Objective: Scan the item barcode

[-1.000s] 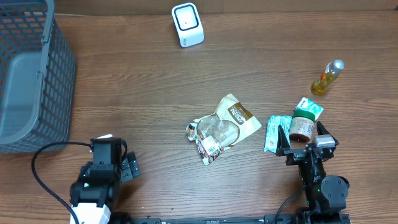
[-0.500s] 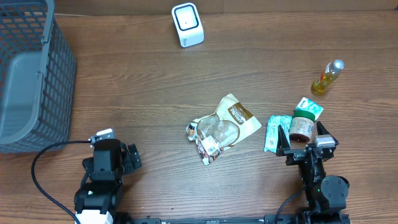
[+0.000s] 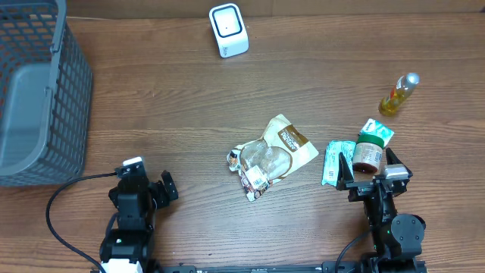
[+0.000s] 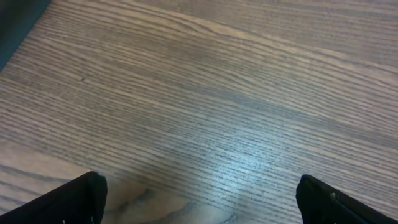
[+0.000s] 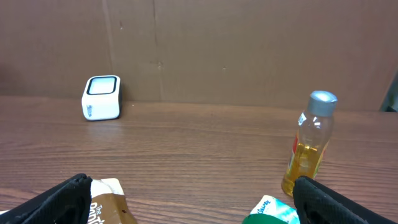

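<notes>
- Snack bag [image 3: 271,154] — crumpled, clear plastic with a brown label — is seen lying at the middle of the table [image 3: 151,98], touched by neither arm. Its white lettering is too small to be read.
- Left gripper [image 4: 199,200]: the jaws are spread wide and nothing is held. Only bare wood grain is seen between the fingertips, at the near left, well apart from the bag.
- Right gripper [image 5: 194,200]: the jaws are likewise fully spread and nothing is pinched. From overhead, a jar [image 3: 367,155] with a white label is seen between the fingers, with a green packet [image 3: 333,162] just beside it. Whether anything is touched cannot be told.
- A white scanner [image 3: 228,29] is placed at the far edge. A small blue mark on its side is not legible.
- A bottle [image 3: 399,94] of yellow liquid is stood upright at the far right, and a grey basket [image 3: 76,98] is set at the far left.
</notes>
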Tool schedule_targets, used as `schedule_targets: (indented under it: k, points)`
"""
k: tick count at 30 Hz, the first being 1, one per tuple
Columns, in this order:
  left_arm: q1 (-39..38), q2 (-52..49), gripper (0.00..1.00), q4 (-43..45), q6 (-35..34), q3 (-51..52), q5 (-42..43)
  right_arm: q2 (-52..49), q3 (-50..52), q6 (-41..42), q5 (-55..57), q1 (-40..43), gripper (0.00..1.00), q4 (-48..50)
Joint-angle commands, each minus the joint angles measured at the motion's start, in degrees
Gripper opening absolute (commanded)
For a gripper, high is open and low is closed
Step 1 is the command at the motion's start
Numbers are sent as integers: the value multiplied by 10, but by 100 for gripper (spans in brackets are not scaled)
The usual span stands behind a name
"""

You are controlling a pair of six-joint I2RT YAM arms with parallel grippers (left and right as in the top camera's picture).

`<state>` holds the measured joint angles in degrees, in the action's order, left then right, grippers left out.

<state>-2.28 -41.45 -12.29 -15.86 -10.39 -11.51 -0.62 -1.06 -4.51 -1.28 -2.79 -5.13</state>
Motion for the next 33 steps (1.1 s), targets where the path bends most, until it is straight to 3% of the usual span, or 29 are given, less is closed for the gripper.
schedule_targets:
  k: [1, 12, 22, 29, 33]
  points:
    - [-4, 5, 100, 26, 13, 31, 6, 5, 6, 0, 1, -4, 100, 4]
    - [-4, 53, 99, 101, 13, 100, 6, 5, 6, -1, 1, -4, 100, 4]
    - [-3, 89, 100, 91, 16, 101, 2, 5, 6, -1, 1, -4, 100, 4]
    - [-3, 157, 99, 89, 45, 101, 11, 5, 6, -1, 1, -4, 100, 4]
    - [-3, 181, 100, 85, 96, 101, 38, 5, 6, -1, 1, -4, 100, 4]
